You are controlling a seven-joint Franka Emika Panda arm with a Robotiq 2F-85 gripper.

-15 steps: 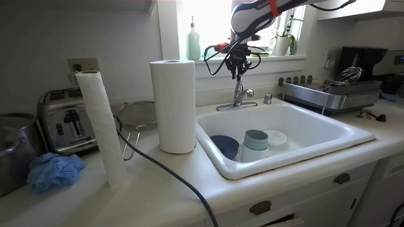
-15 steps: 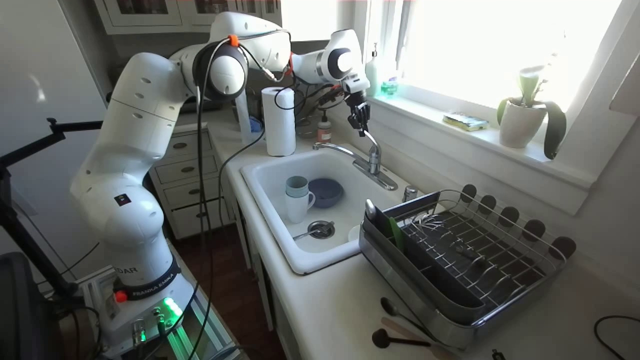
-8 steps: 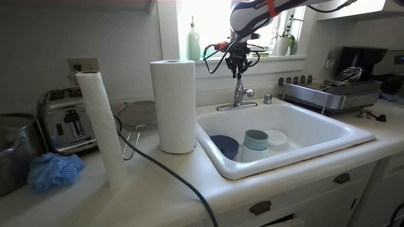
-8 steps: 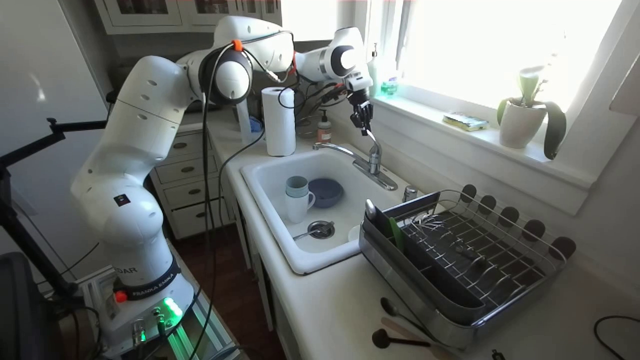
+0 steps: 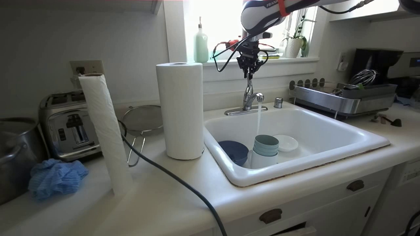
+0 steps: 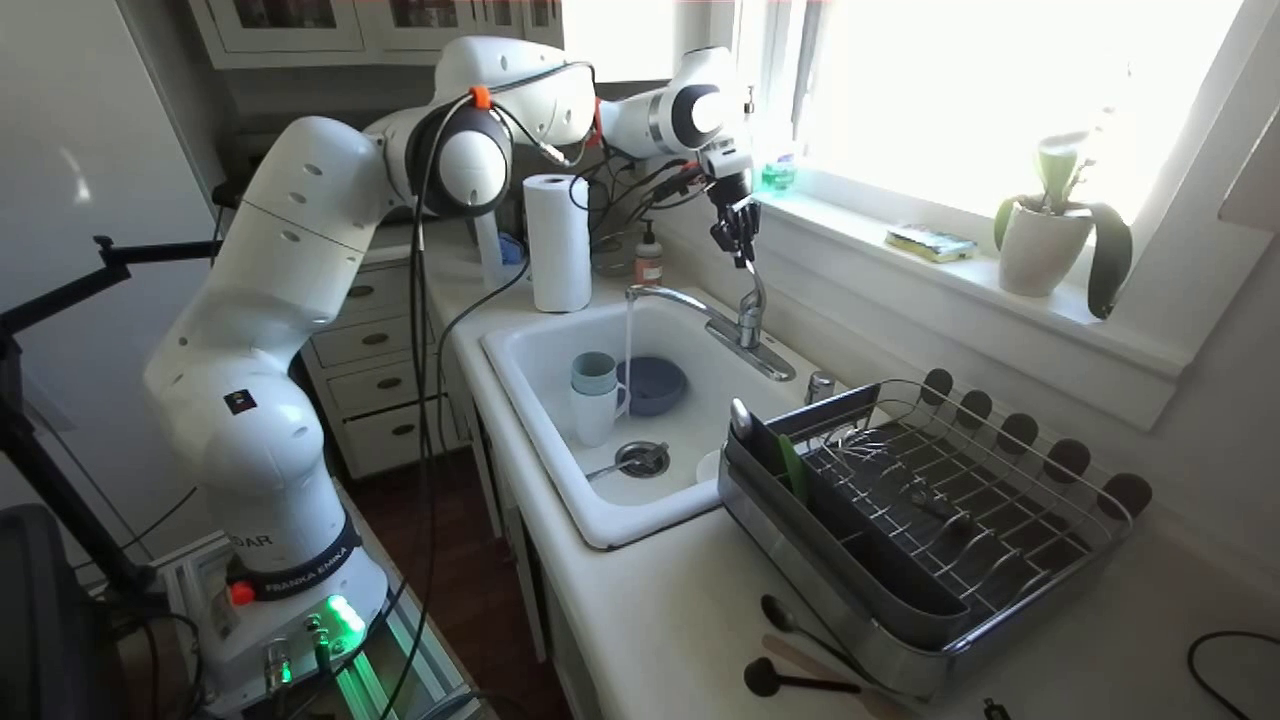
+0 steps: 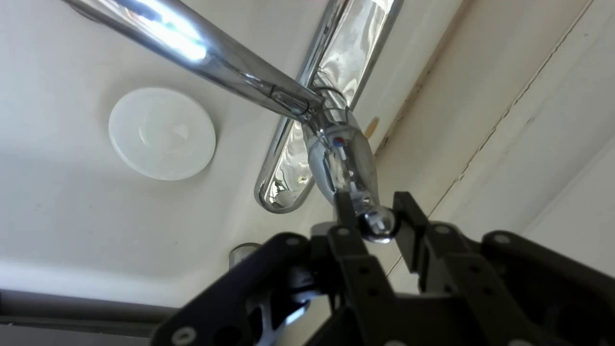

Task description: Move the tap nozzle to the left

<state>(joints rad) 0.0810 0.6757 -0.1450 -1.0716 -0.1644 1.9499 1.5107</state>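
Observation:
The chrome tap (image 5: 248, 101) stands behind the sink in both exterior views. Its spout (image 6: 675, 298) reaches over the basin and a stream of water (image 6: 629, 345) runs from it. In the wrist view the spout (image 7: 206, 55) points to the upper left. My gripper (image 7: 372, 206) points down over the tap, one finger on each side of the round end of the lever (image 7: 342, 158). Both fingers seem to touch that round end. The gripper also shows above the tap in both exterior views (image 5: 248, 76) (image 6: 746, 262).
Stacked cups (image 5: 266, 144), a blue bowl (image 6: 652, 386) and a white dish (image 7: 162, 133) sit in the sink. A dish rack (image 6: 930, 520) stands beside it. A paper towel roll (image 5: 180, 111) stands on the opposite side. The window sill (image 6: 860, 230) is close behind my gripper.
My gripper has risen a little and the tap's lever has lifted with it. Water now runs from the spout, where none ran before. The spout has not visibly turned.

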